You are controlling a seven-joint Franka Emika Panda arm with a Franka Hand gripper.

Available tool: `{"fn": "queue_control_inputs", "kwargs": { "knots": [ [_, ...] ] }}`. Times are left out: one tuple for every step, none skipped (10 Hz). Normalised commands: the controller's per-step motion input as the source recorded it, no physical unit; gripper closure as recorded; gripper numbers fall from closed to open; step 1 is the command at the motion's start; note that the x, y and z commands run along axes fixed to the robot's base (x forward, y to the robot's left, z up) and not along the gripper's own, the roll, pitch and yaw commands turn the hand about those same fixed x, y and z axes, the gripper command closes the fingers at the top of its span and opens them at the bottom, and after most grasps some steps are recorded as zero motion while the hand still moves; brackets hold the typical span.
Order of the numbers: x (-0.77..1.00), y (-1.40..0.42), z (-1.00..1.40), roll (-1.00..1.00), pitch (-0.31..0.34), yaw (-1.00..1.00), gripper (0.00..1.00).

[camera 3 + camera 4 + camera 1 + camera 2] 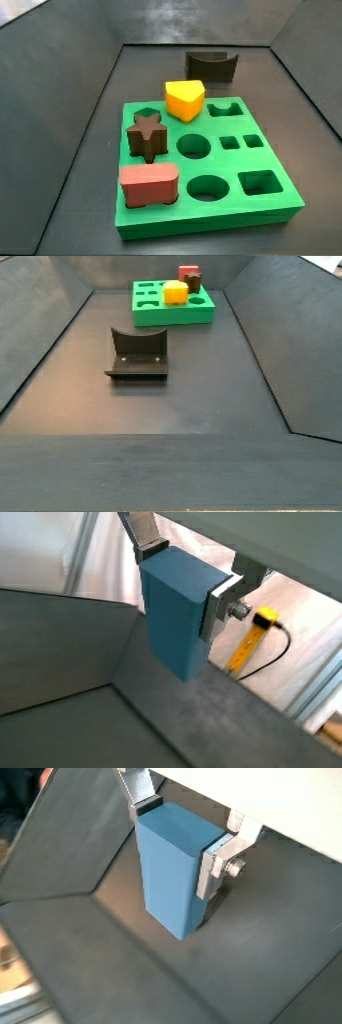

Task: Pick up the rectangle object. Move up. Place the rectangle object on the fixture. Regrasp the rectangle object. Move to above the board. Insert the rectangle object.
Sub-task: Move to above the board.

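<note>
My gripper (185, 577) is shut on the blue-grey rectangle object (174, 622), which hangs tilted between the silver fingers (218, 602) above the dark floor. Both wrist views show this; the gripper (181, 836) clamps the upper end of the object (171, 878), whose lower end is clear of the floor. The gripper and the object are out of both side views. The dark fixture (211, 65) stands empty behind the green board (201, 218). In a side view the fixture (138, 354) stands in front of the board (160, 318).
On the board sit a yellow block (185, 98), a dark brown star-shaped piece (146, 135) and a reddish-brown rounded block (148, 185). Sloping dark walls (40, 346) enclose the floor. A yellow part with a black cable (254, 637) lies outside the wall.
</note>
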Motion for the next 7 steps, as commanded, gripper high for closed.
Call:
{"fn": "queue_control_inputs", "kwargs": {
  "knots": [
    [-0.17,-1.0,0.02,-1.0,0.037,-0.03,1.0],
    [-0.17,-1.0,0.02,-1.0,0.037,-0.02,1.0],
    [-0.17,-1.0,0.02,-1.0,0.037,-0.02,1.0],
    [-0.17,-1.0,0.03,-1.0,0.036,-0.02,1.0],
    [-0.17,-1.0,0.03,-1.0,0.033,-0.02,1.0],
    [-0.17,-1.0,0.03,-1.0,0.03,-0.02,1.0],
    [-0.19,-1.0,0.03,-0.79,0.017,-0.01,1.0]
  ]
}}
